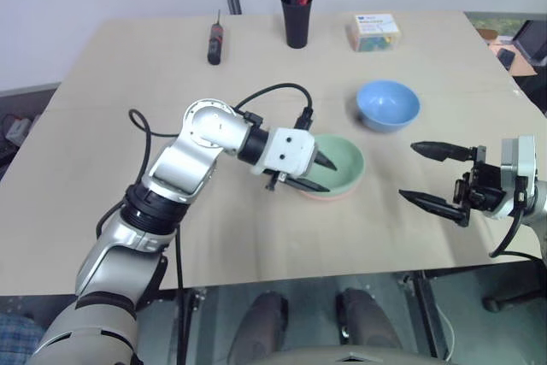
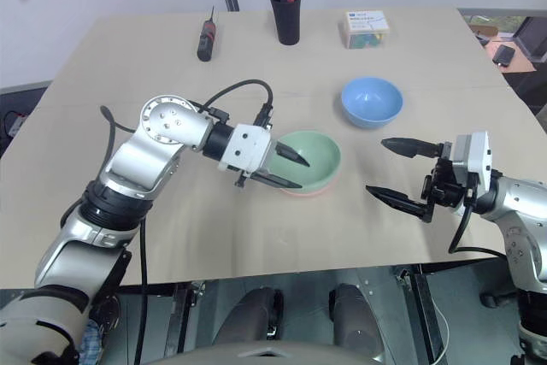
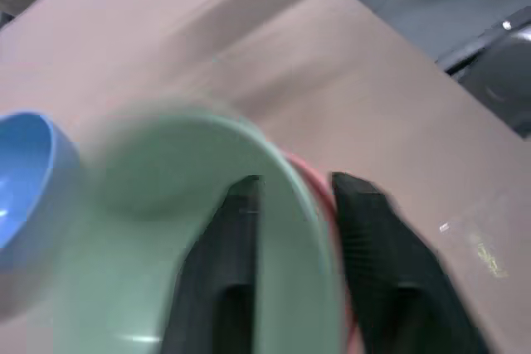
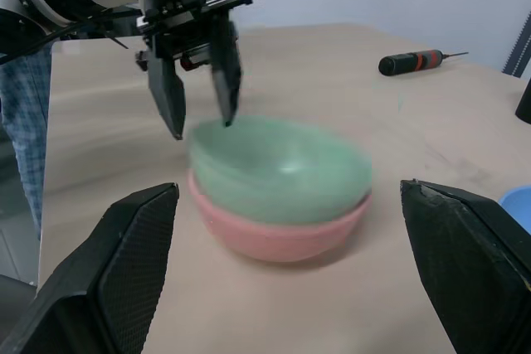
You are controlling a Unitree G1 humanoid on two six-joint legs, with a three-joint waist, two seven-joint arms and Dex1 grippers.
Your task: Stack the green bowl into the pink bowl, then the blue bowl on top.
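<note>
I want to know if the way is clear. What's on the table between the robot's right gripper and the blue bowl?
Nothing. In the left eye view, only bare table lies between the right gripper and the blue bowl.

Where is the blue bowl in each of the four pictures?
Left eye view: blue bowl right of centre, behind the green bowl.
Right eye view: the same spot, right of centre.
Left wrist view: a slice of it beside the green bowl.
Right wrist view: a sliver of rim past the green bowl.
Shared landmark: the green bowl, nested in the pink bowl.
</note>
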